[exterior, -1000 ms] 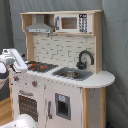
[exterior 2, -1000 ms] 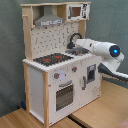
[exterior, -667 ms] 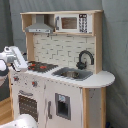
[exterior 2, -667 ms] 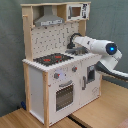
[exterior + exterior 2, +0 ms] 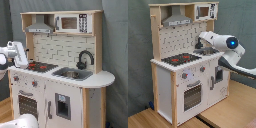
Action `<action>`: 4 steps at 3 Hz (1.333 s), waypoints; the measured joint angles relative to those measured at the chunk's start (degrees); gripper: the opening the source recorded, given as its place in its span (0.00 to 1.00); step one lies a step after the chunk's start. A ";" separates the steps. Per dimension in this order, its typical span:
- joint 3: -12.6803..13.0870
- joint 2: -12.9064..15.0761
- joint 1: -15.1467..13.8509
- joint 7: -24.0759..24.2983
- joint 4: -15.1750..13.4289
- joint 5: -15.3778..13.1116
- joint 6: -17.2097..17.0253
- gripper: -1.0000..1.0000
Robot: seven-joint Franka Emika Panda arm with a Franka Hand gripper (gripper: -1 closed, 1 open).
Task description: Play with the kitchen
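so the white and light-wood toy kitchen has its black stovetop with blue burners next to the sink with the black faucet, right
Not quite: the burners are red, not blue. In the first exterior view the black stovetop of the white and light-wood toy kitchen shows red burners, and it does sit beside the sink with the black curved faucet. The second exterior view shows the same red rings.

This looks like a lab or test room rather than a home: a toy kitchen (image 5: 60, 70) stands alone on bare wooden tabletops (image 5: 228, 107) before a plain grey curtain (image 5: 117, 40), beside a white robot arm (image 5: 223, 42).
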 joint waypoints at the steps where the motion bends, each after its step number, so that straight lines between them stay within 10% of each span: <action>1: -0.79 0.82 -2.79 2.21 3.77 0.08 -3.94 1.00; 4: -2.80 5.22 -8.68 10.70 13.84 2.31 -16.42 1.00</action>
